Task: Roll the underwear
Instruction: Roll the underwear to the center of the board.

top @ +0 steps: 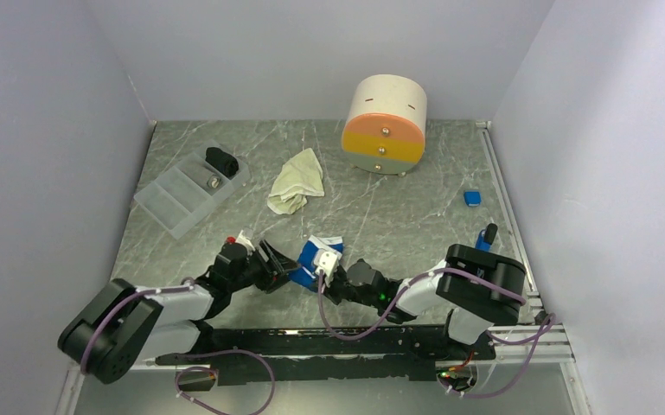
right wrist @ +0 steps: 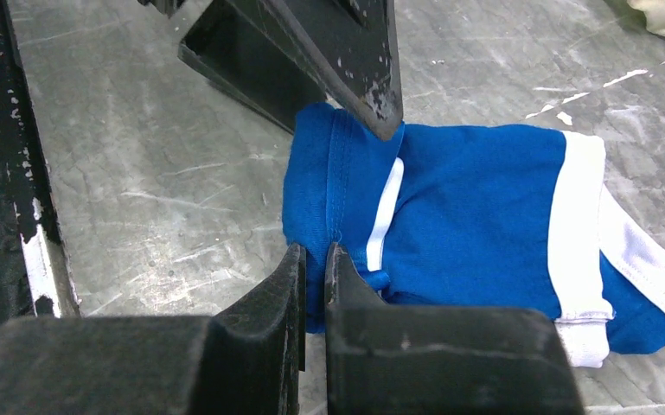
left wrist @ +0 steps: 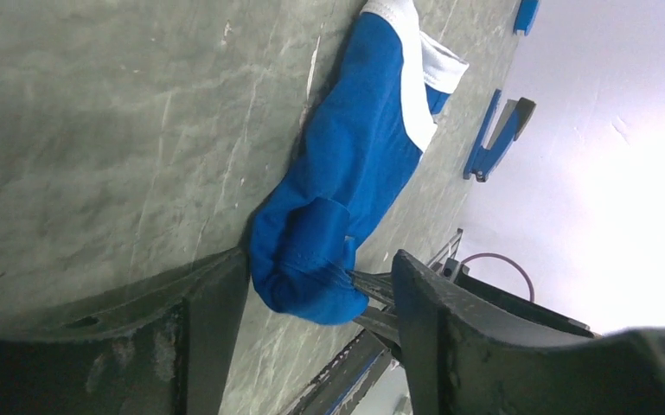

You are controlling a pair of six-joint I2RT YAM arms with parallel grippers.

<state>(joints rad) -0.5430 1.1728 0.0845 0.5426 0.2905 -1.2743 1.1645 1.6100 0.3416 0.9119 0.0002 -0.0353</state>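
The royal blue underwear (top: 313, 253) with white trim lies partly folded on the marble tabletop near the front, between both arms. My right gripper (right wrist: 314, 268) is shut on its folded blue edge (right wrist: 333, 190). My left gripper (left wrist: 320, 294) stands open around the same rolled end of that underwear (left wrist: 354, 164): one finger (left wrist: 216, 311) touches the cloth and the other (left wrist: 437, 320) is apart from it. In the top view the left gripper (top: 277, 259) and the right gripper (top: 327, 275) meet at the garment. The cream-yellow underwear (top: 297, 181) lies crumpled farther back.
A translucent divided tray (top: 173, 197) at the back left holds a black rolled bundle (top: 221, 160). A round cream, orange and yellow drawer unit (top: 385, 125) stands at the back. A small blue piece (top: 472, 198) and a blue clip (top: 487, 235) lie right. Walls enclose the table.
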